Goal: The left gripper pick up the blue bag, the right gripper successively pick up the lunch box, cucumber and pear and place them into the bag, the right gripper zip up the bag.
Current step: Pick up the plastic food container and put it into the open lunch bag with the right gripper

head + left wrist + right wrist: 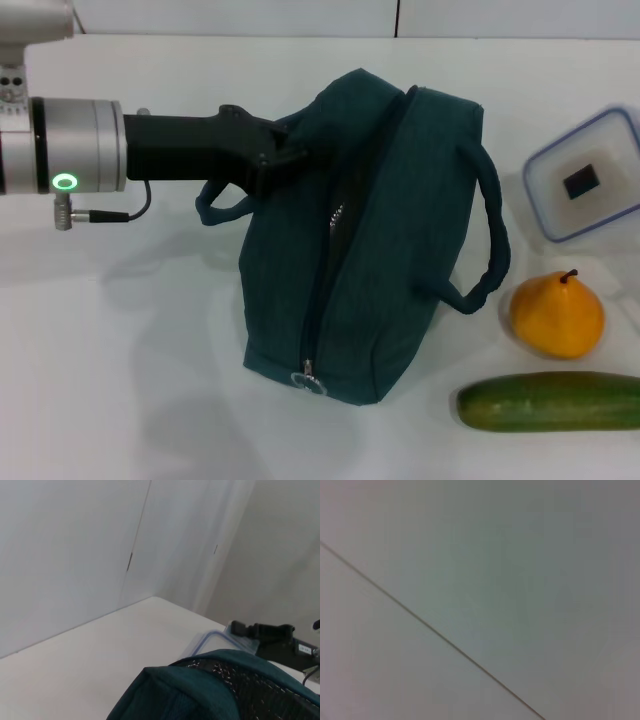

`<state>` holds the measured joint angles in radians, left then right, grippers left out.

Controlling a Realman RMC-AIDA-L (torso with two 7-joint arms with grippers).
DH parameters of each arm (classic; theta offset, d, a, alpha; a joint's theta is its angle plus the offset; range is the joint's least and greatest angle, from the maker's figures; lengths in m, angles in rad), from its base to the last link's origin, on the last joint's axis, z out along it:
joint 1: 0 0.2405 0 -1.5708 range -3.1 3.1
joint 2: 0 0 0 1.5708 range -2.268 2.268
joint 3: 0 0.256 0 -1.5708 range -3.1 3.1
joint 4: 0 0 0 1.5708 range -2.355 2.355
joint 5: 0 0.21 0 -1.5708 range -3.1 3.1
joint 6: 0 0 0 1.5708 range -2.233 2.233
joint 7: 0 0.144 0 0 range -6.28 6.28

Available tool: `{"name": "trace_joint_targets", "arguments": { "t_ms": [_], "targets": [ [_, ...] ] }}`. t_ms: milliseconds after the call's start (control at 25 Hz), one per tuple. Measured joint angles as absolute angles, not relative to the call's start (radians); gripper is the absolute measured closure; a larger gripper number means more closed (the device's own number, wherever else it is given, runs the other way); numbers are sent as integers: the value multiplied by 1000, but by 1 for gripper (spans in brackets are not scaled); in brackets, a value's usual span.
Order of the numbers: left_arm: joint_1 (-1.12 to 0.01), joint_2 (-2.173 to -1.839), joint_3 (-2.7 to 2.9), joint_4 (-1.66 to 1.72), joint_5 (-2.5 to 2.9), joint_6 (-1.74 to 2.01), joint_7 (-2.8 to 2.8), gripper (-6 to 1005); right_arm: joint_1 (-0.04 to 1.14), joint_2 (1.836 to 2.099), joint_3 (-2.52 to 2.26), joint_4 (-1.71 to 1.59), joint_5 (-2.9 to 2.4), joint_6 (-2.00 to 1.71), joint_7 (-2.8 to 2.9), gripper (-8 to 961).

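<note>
White desk all over, with a pale wall behind. Nearest the front edge, toward the right corner, the cucumber lies lengthwise, with the pear just behind it and the clear lunch box further back along the right edge. The blue bag sits mid-desk, its zipper running front to back and partly parted, silver ring pull at the near end.

The left gripper comes in from the left edge and has reached the bag's far left top, beside the left handle loop. Looks clamped on fabric, but honestly I can't tell whether the jaws are together. The right gripper only shows in the left wrist view, beyond the bag by the lunch box.

My read: now the lunch box pickup. Keep a firm bite on the rim, hold the bag steady, and keep the opening facing up so there's room for loading.
</note>
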<state>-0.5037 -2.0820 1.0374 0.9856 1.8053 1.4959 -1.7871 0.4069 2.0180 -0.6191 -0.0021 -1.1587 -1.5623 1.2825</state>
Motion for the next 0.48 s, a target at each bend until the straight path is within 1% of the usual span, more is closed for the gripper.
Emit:
{"name": "trace_joint_targets", "arguments": {
  "t_ms": [240, 480],
  "targets": [
    [-511, -2075, 1037, 998, 1802, 1496, -1801, 955, 407, 2017, -618, -68, -1151, -1630, 1281, 860],
    [-515, -2077, 1043, 1014, 1820, 1497, -1814, 955, 429, 2017, -610, -117, -1135, -1701, 1308, 861]
  ]
}}
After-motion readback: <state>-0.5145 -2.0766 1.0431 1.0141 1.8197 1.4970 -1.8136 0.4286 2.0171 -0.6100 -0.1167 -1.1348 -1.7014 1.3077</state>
